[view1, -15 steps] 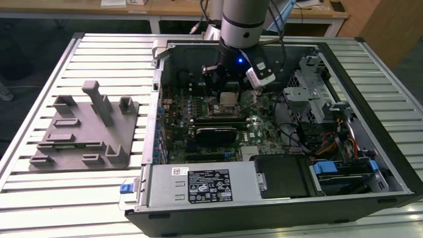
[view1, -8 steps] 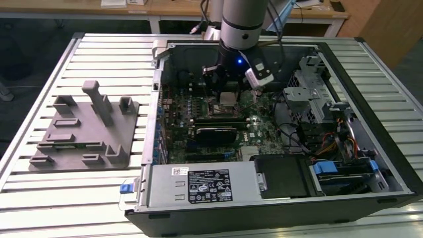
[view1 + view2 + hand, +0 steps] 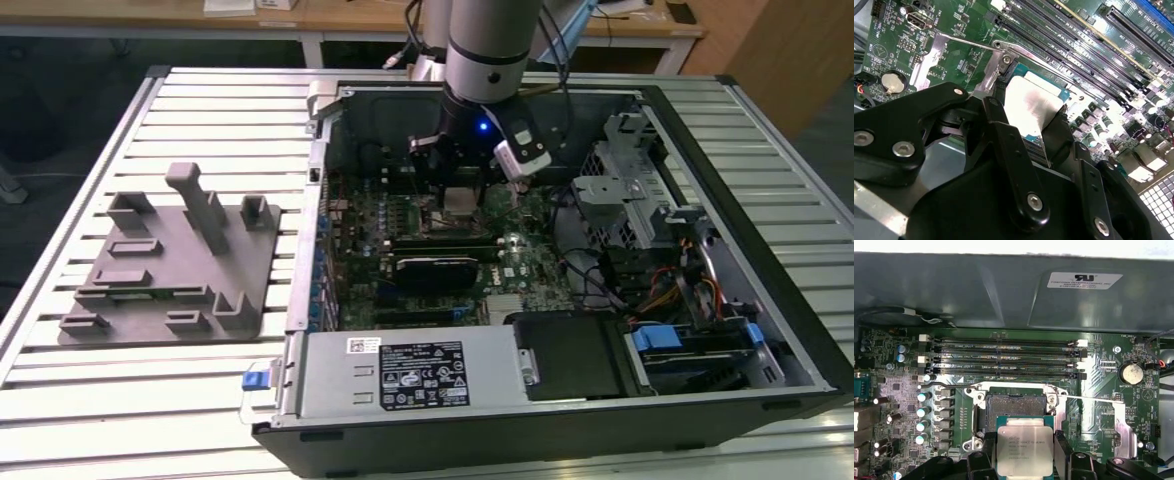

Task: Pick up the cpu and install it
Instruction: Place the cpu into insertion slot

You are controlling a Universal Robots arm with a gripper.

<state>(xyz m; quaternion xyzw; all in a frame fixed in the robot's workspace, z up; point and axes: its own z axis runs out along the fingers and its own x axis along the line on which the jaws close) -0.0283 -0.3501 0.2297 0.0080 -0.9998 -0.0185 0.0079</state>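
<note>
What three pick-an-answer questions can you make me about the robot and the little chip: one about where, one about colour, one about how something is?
1. Where is the cpu?
A) in a person's hand
B) held by the gripper over the motherboard
C) on a chair

2. What colour is the motherboard?
A) green
B) red
C) yellow

3. How is the socket?
A) it already holds a chip
B) it is taped over
C) it is empty

Answers:
1 B: the black fingers clamp the chip's sides in the first wrist view.
2 A: the board is green in both wrist views.
3 C: the socket's dark middle lies bare.
</note>
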